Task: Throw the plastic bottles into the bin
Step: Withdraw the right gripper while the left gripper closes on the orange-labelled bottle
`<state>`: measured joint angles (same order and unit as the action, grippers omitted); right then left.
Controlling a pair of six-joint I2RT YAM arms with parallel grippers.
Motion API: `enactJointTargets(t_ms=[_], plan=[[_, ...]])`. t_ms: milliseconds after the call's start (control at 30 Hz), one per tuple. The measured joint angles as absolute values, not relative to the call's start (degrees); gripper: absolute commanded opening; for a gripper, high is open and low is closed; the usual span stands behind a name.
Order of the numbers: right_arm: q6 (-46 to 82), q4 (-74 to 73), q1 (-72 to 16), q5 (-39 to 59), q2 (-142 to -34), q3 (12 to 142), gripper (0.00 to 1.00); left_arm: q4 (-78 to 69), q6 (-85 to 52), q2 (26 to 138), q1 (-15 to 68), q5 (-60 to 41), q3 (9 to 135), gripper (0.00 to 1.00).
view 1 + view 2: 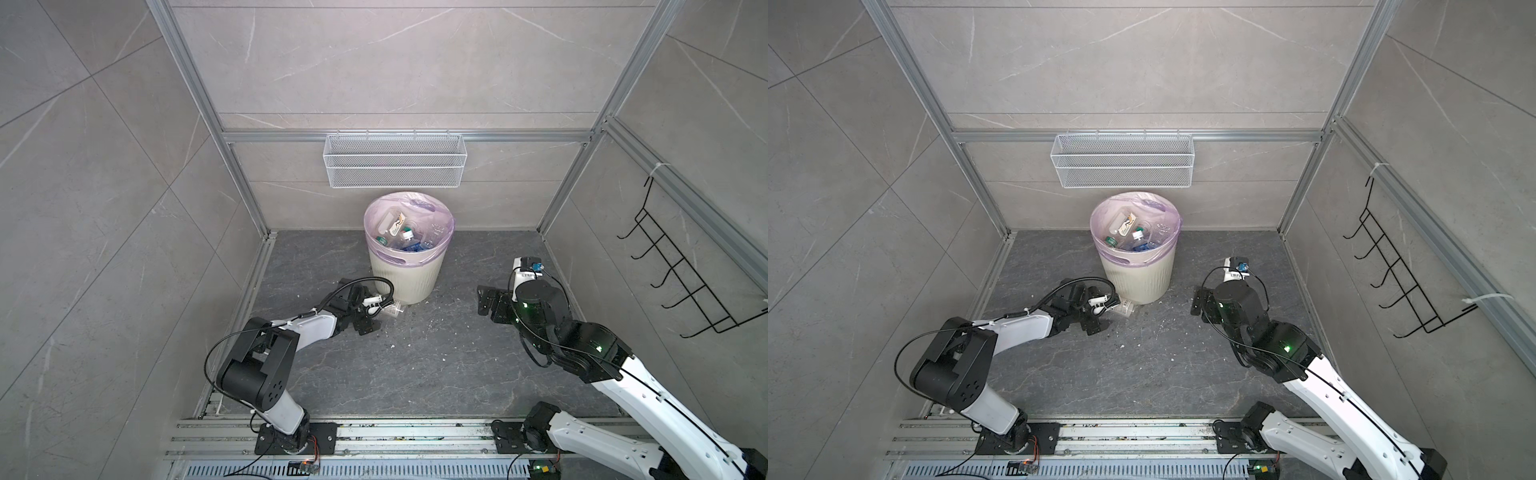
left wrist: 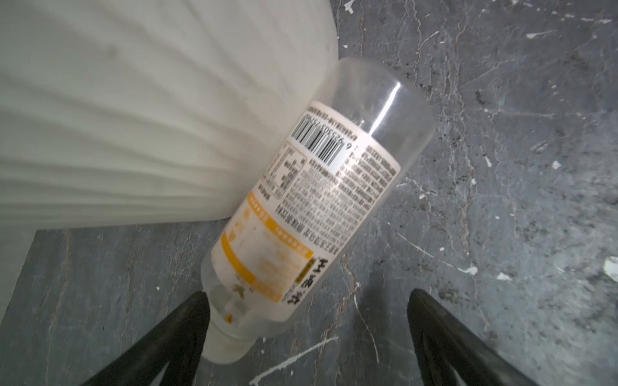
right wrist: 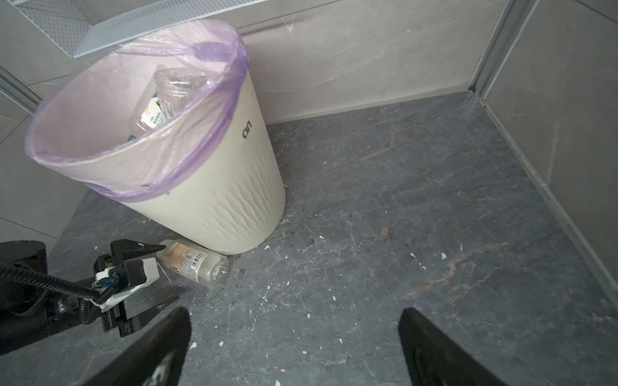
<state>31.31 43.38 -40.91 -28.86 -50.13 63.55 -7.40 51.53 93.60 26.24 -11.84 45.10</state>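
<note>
Beside the bin [image 2: 140,110], only wrist views show the bottle [image 2: 321,214] barcode [image 2: 319,142].

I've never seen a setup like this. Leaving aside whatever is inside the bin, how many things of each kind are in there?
Robot arms: 2
Bin: 1
Bottle on the floor: 1
Wire mesh basket: 1
Black hook rack: 1
Total: 6

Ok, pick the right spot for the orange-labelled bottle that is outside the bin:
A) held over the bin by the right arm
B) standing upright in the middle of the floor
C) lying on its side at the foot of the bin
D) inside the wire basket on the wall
C: the bottle lies on its side on the floor, right against the base of the bin.
</note>
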Motion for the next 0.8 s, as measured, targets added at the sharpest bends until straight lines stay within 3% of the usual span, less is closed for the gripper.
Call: enactJointTargets(t_ms=[467, 800], plan=[[32.21, 46.96, -40.91, -30.04, -45.89, 61.43, 0.99, -12.58, 53.25, 100.03, 29.39, -8.49, 48.21, 0.99], [32.42, 47.79, -40.91, -30.26, -45.41, 59.99, 0.99, -12.75, 54.94, 100.18, 32.27, -7.86, 47.88, 0.9]])
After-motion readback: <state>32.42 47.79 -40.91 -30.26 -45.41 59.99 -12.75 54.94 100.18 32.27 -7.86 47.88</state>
